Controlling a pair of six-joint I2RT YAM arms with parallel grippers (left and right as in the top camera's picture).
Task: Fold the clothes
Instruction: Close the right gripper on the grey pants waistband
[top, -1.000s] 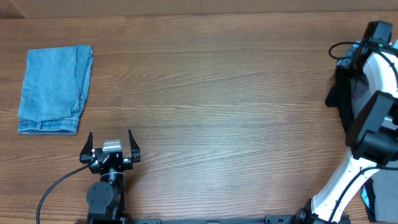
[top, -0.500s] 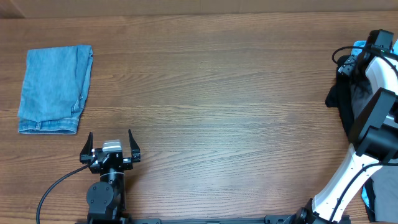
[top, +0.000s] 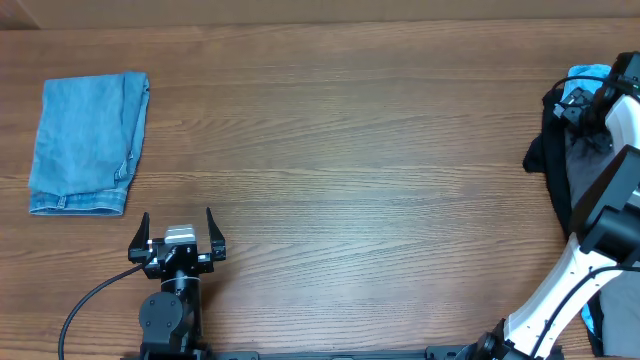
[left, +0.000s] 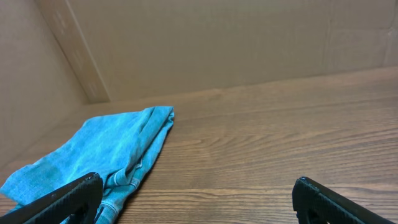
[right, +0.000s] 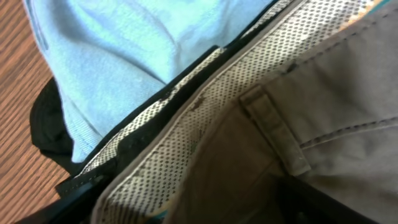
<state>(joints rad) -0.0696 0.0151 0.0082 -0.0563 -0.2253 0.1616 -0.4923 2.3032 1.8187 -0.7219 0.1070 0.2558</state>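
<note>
Overhead: we see shorts at right edge of table, right claw directly over them. Left claw spread, empty, at table near edge, well apart.
Left wrist: no shorts.
Right wrist: waistband runs diagonally; jaws seem spread, empty.

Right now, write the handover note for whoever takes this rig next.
Left end effector: open, empty, near its own base.
Right end effector: close over the pile at the far right; it is open.
Grey shorts: in that pile, unfolded, with a black garment and light blue fabric.
Folded denim: far left.
Done: nothing on the shorts. Left: pull them out, spread, fold.
</note>
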